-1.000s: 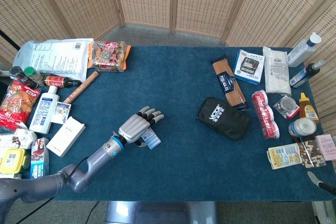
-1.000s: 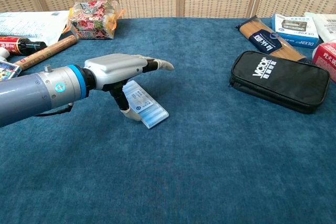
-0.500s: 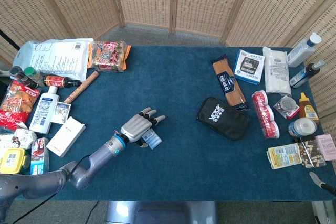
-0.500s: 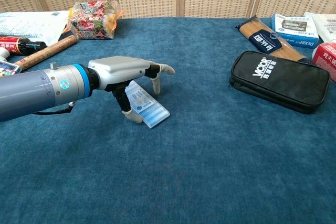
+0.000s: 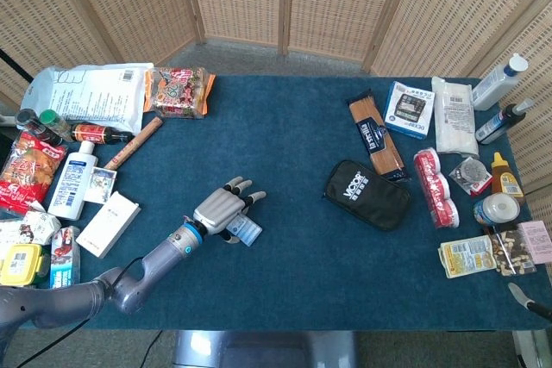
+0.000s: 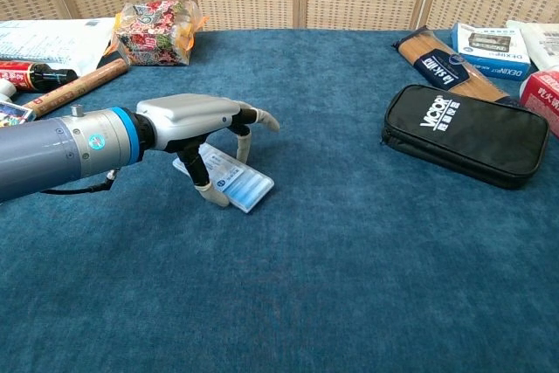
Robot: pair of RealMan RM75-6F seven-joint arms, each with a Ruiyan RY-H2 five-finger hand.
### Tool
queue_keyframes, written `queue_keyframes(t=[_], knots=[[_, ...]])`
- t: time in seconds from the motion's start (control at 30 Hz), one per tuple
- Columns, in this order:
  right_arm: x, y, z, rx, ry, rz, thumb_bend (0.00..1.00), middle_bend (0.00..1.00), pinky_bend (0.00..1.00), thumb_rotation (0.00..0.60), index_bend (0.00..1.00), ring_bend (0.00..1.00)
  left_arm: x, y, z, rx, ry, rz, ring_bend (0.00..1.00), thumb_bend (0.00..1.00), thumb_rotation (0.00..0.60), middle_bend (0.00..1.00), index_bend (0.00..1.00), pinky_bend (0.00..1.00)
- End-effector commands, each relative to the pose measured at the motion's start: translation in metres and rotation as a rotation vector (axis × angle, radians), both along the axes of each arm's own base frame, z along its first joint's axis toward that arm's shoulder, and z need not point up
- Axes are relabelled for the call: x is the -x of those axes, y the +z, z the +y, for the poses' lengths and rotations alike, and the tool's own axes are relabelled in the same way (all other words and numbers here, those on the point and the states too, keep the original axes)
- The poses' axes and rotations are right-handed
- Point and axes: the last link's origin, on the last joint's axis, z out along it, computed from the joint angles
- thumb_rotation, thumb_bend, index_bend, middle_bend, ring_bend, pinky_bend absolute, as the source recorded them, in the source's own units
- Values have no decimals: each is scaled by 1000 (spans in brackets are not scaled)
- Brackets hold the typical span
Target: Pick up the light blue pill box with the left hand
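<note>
The light blue pill box (image 6: 238, 184) lies on the blue cloth left of centre, its near end raised a little; in the head view the box (image 5: 247, 230) peeks out beside my left hand (image 5: 222, 211). My left hand (image 6: 188, 120) arches over it, palm down. The thumb presses the box's near left edge and a curled finger (image 6: 244, 141) comes down on its far side, so the box is pinched. Only a small part of the box is hidden beneath the palm. Only a grey sliver of the right hand (image 5: 524, 294) shows at the lower right edge.
A black zip pouch (image 6: 463, 133) lies to the right, with a pasta pack (image 5: 376, 137) behind it. A white box (image 5: 108, 223), bottles and snack packs crowd the left edge. A wooden stick (image 6: 74, 86) and a snack bag (image 6: 155, 32) lie behind the hand.
The left hand's fingers have curled down around the pill box. Hand and box have shifted slightly left together. The pouch and the other items have not moved.
</note>
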Motion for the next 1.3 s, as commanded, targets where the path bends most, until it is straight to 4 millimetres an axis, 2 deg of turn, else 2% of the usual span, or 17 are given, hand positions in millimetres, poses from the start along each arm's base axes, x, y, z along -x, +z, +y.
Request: queue_keyframes(t=[0.03, 0.17, 0.37, 0.9, 1.1, 1.3], knots=[[0, 0, 0, 2, 4, -4, 112, 12, 0, 600, 0, 0, 2, 2, -1, -10, 2, -1, 126, 144, 600, 635, 228, 0], [-2, 0, 0, 3, 11, -5, 112, 12, 0, 600, 0, 0, 2, 6, -1, -23, 16, -22, 202, 155, 600, 711, 305, 0], [-3, -1, -1, 1, 22, -6, 111, 12, 0, 600, 0, 0, -6, 33, 0, -51, 43, -131, 247, 156, 600, 743, 331, 0], [-2, -15, -15, -40, 59, -34, 109, 12, 0, 600, 0, 0, -34, 163, 0, -289, 12, -490, 283, 155, 600, 746, 338, 0], [0, -19, -18, -50, 63, -49, 110, 11, 0, 600, 0, 0, -44, 203, -2, -359, 3, -605, 293, 155, 600, 760, 345, 0], [1, -23, -24, -61, 69, -58, 107, 11, 0, 600, 0, 0, -44, 235, -6, -420, 7, -692, 293, 153, 600, 760, 335, 0]])
